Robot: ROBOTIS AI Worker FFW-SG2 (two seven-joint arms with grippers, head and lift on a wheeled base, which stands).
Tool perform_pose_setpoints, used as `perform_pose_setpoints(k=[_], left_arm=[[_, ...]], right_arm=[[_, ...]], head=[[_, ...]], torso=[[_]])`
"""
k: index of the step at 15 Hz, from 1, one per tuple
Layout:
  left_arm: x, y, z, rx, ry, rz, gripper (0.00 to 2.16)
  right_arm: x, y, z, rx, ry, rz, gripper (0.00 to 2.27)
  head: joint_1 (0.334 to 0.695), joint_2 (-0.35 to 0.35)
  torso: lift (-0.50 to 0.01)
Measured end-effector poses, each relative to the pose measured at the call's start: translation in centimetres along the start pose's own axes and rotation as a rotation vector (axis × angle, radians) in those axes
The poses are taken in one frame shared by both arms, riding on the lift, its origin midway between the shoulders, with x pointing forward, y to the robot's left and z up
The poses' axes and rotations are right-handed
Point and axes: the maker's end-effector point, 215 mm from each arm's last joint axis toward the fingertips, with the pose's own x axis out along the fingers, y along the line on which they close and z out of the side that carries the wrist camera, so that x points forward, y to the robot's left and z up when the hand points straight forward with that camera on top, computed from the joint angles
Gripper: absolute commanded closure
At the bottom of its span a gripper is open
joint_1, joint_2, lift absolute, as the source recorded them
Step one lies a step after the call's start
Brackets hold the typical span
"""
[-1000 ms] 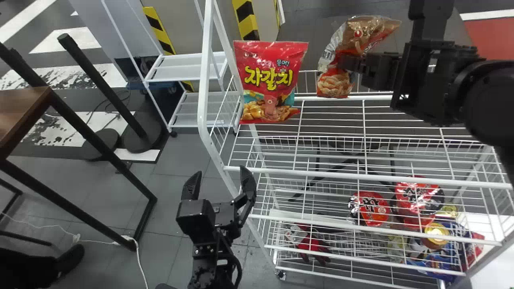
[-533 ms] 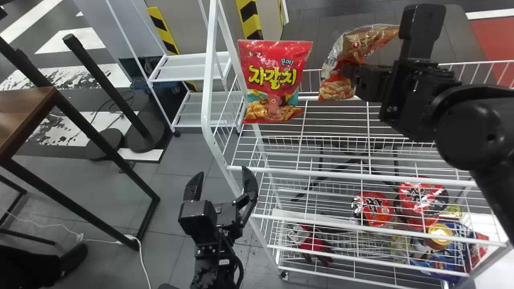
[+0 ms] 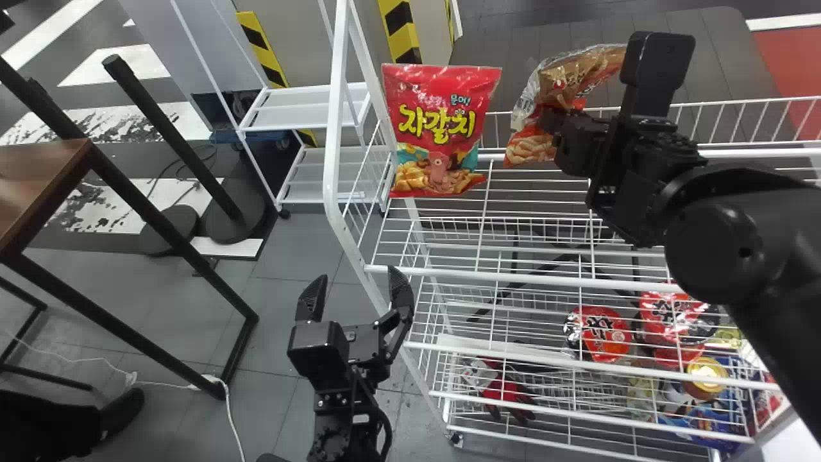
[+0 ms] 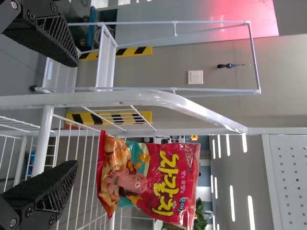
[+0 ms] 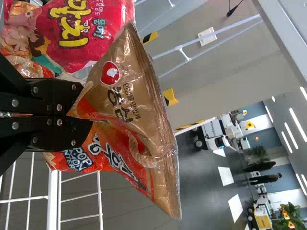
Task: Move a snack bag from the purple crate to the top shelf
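Note:
My right gripper (image 3: 553,131) is at the top tier's right of centre in the head view, pinching a brown and orange snack bag (image 3: 529,146). In the right wrist view my right gripper (image 5: 79,115) is shut on the middle of the snack bag (image 5: 139,115), which bulges out on both sides. A red snack bag (image 3: 439,128) stands upright at the left end of the top shelf (image 3: 545,280); the left wrist view shows that red bag (image 4: 168,182) too. Low at the rack's left side, my left gripper (image 3: 356,282) is parked with its fingers apart; its own view shows the left gripper (image 4: 76,115) likewise.
Lower tiers of the white wire rack hold red-lidded cups (image 3: 598,333), a yellow-topped cup (image 3: 707,378) and red gloves (image 3: 507,393). A dark-framed table (image 3: 45,173) and a small white cart (image 3: 301,109) stand to the left.
My right arm has moved left and toward the rack's front, and the brown bag has shifted slightly left and lower in the head view. The left gripper has kept its pose.

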Motion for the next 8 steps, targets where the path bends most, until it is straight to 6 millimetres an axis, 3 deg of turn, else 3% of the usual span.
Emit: perform_pose_setpoints(k=[8], left_arm=[[0.02,-0.18,-0.02,-0.002,0.001,-0.004,0.09]], right_arm=[[-1.0,-0.01,-0.11,-0.021,0.003,-0.045,2.06]], head=[[0.695,0.3]], torso=[[-0.001]])
